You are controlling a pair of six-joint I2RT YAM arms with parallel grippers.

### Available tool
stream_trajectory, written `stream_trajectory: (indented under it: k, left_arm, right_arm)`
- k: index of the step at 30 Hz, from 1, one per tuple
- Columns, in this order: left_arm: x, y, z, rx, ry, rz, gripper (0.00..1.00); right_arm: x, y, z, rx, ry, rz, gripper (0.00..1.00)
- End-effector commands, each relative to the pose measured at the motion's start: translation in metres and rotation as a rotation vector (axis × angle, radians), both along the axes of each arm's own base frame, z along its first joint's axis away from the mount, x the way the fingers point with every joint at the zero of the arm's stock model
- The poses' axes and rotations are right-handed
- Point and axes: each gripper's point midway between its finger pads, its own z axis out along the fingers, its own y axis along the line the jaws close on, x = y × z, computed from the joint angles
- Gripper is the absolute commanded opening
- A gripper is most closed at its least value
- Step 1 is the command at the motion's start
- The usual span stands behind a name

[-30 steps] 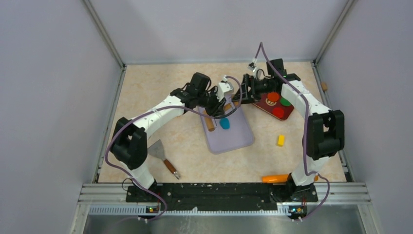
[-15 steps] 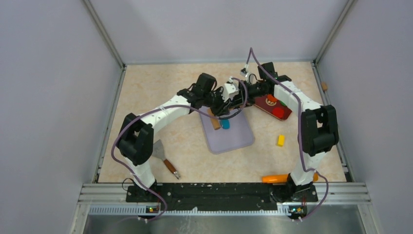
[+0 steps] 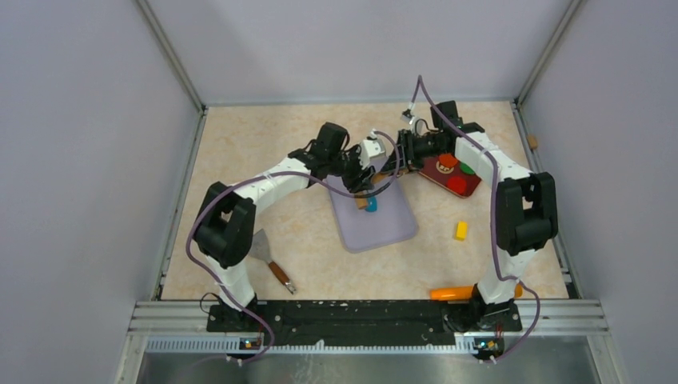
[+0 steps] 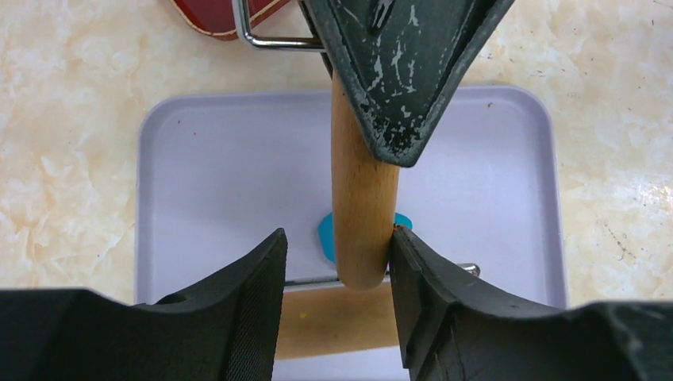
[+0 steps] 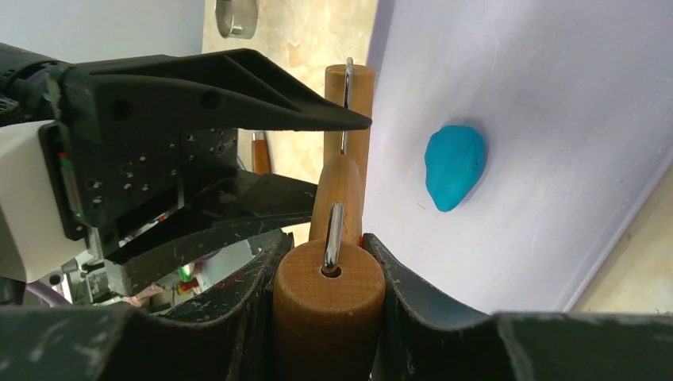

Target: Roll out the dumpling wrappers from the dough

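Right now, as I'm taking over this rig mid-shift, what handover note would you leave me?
Right gripper: shut on one barrel of the wooden pastry roller.
Left gripper: open, straddling the roller's handle, one finger touching it.
Dough: an unflattened teal lump on the lavender tray, beside the roller.
Done: roller gripped. Left: roll the dough flat; no wrappers visible yet.

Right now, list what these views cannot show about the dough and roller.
Left wrist: the wooden roller covers most of the dough.
Top external: dough too small to judge its shape.
Right wrist: the left gripper hides part of the roller.
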Motion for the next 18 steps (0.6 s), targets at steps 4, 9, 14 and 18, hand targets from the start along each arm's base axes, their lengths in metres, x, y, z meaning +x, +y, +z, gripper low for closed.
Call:
stream_trajectory:
  k: [4, 9, 14, 18]
  left_arm:
    - [0.006, -0.025, 0.008, -0.086, -0.060, -0.054, 0.54]
    - [0.005, -0.036, 0.004, -0.083, -0.079, -0.094, 0.29]
    - [0.016, -0.035, -0.010, -0.056, -0.081, -0.035, 0.04]
    - [0.019, -0.041, -0.018, -0.107, -0.028, 0.015, 0.00]
  right_arm:
    - [-0.005, 0.007, 0.032, 0.108, -0.036, 0.033, 0.00]
    - [-0.005, 0.004, 0.025, 0.086, -0.031, 0.022, 0.00]
    - [0.007, -0.017, 0.004, -0.081, -0.084, -0.022, 0.00]
    - [0.014, -0.033, -0.005, -0.153, -0.083, -0.066, 0.00]
